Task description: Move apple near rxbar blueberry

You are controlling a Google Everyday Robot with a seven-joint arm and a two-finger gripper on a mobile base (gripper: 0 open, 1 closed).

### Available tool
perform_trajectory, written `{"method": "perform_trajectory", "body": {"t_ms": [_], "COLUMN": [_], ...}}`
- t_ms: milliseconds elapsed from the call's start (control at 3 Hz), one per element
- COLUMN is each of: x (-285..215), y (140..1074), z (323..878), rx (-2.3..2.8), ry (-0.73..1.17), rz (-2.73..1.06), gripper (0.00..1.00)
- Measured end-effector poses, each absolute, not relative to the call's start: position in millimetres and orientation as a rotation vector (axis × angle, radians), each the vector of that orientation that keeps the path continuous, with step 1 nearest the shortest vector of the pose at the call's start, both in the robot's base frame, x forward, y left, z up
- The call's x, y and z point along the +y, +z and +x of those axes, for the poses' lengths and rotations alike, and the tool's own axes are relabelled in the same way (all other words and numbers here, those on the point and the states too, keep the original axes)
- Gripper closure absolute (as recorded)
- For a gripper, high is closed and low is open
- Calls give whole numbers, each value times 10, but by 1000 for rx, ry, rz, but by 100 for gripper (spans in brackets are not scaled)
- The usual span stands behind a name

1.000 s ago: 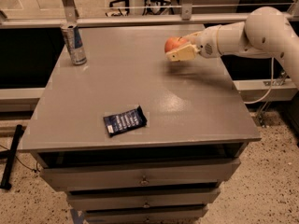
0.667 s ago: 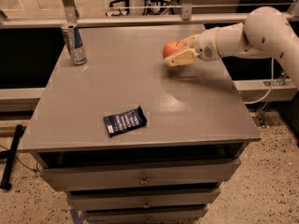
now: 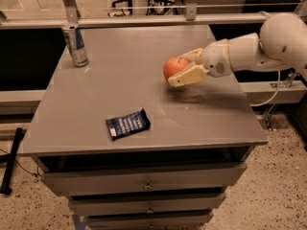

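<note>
The red-orange apple (image 3: 172, 68) is held between the cream fingers of my gripper (image 3: 180, 68), lifted a little above the grey tabletop (image 3: 124, 75) at centre right. The white arm reaches in from the right. The rxbar blueberry (image 3: 127, 124), a flat dark navy wrapper with pale lettering, lies flat near the table's front, to the left of and nearer than the apple, well apart from it.
A tall silver-blue drink can (image 3: 76, 45) stands at the table's back left corner. Drawers (image 3: 144, 183) sit under the tabletop. A railing (image 3: 144, 19) runs behind the table. Speckled floor lies around it.
My gripper has carried the apple leftward and toward the front of the table, closer to the wrapper. The wrapper and can have not moved.
</note>
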State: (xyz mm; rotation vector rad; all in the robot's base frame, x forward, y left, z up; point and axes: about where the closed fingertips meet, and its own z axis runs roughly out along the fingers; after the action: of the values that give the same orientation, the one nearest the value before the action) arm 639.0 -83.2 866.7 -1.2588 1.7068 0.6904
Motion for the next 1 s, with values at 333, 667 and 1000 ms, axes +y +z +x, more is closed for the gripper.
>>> {"method": "perform_trajectory", "body": {"t_ms": [333,667,1000], "x": [-730,-642,-609], "y": [8677,8571,8362], "z": [5985,5666,5458], "rx": [1672,1658,1676], "ry": [766,830,876], "rz": [-1300,-1339,-1355], "gripper": [100,100,100]}}
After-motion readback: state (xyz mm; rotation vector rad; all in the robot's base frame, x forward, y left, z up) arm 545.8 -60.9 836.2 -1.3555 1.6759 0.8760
